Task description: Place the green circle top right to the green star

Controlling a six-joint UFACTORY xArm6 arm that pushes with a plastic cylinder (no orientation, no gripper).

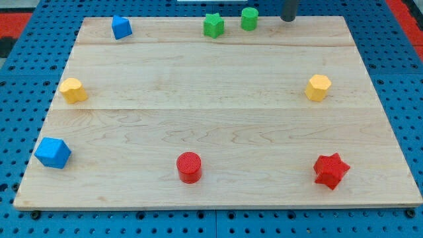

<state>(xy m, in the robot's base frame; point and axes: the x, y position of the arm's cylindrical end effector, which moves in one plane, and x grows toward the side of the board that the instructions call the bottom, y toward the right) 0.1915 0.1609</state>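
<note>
The green circle (pixel 248 18) stands just right of and slightly above the green star (pixel 213 25), near the counter's (pixel 211 86) top edge. My tip (pixel 288 19) sits right of the circle, apart from it. No jaws show, and no writing is readable.

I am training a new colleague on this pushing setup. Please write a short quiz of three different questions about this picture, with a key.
1. True or false: the green circle touches the green star.
2. Multiple choice: my tip stands (A) between the two green blocks, (B) to the view's right of the green circle, apart from it, (C) beside the red star.
3. Fill in: the block nearest the view's bottom-left corner of the wooden board is the ____ cube.

Key
1. False: a small gap shows between them.
2. B.
3. Blue.
</note>
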